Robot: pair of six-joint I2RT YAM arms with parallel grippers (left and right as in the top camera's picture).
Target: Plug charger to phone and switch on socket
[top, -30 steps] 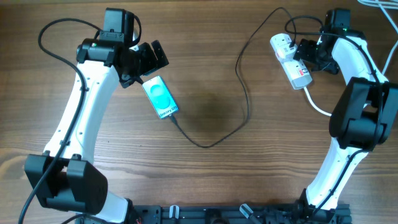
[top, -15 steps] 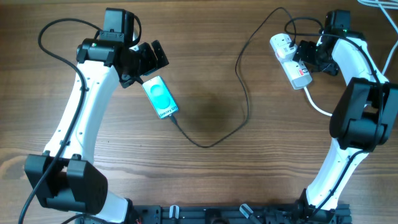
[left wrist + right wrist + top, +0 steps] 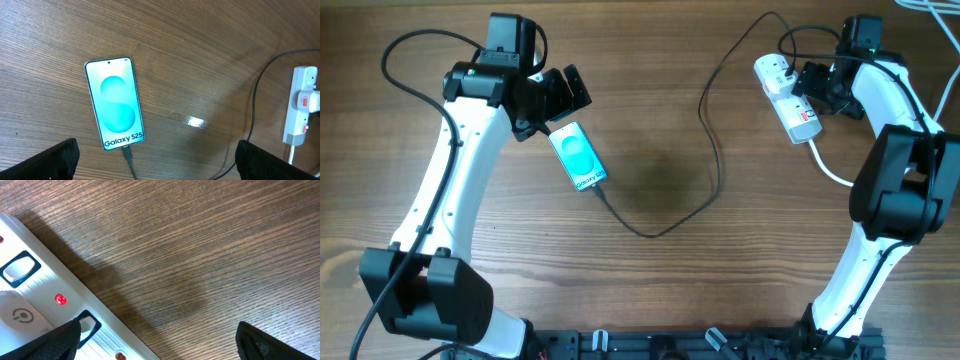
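The phone [image 3: 578, 157] lies flat on the table, its cyan screen up; it also shows in the left wrist view [image 3: 115, 105]. The black charger cable [image 3: 655, 230] has its connector [image 3: 127, 152] in the phone's bottom end and loops right and up to the white plug adapter [image 3: 772, 72] on the socket strip [image 3: 798, 115]. My left gripper [image 3: 555, 100] hovers open just beyond the phone's top end [image 3: 160, 167]. My right gripper [image 3: 815, 85] is open over the strip [image 3: 160, 347], its left finger above a rocker switch [image 3: 89, 324]. A small red light [image 3: 60, 299] glows on the strip [image 3: 35, 287].
The strip's thick white cord [image 3: 830, 172] runs down and right under my right forearm. The strip also shows at the right edge of the left wrist view [image 3: 300, 112]. Bare wooden table [image 3: 650, 120] lies between the phone and the strip.
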